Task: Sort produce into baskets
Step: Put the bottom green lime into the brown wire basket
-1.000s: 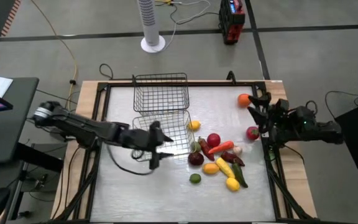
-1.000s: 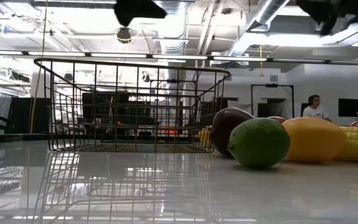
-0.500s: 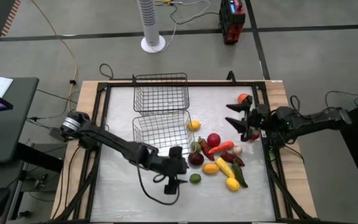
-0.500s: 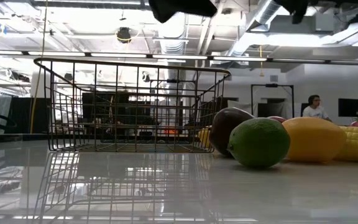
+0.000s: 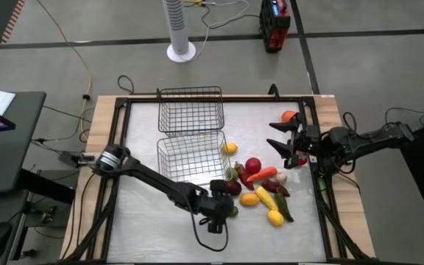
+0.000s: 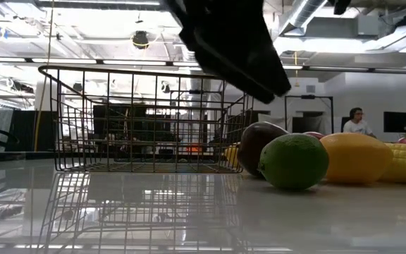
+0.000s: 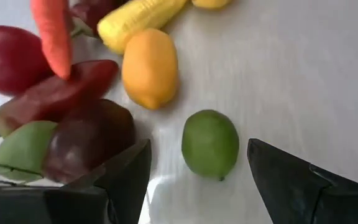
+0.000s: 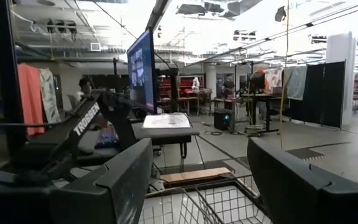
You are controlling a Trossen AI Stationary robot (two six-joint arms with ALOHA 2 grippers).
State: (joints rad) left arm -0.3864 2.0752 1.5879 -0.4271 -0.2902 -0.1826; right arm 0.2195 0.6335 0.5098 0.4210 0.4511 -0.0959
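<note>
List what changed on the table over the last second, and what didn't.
The left gripper swung away from the near basket, across the table toward the produce pile, and now hangs open over the green lime, grasping nothing. The right gripper reached inward from the table's right edge, past the red apple there, also open and empty. Both baskets, including the far basket, and all the produce stayed put.

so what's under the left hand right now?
The lime lies on the bare table between the open fingers of the left hand, not touched. In the high view the hand covers most of it, so only a green edge shows.
</note>
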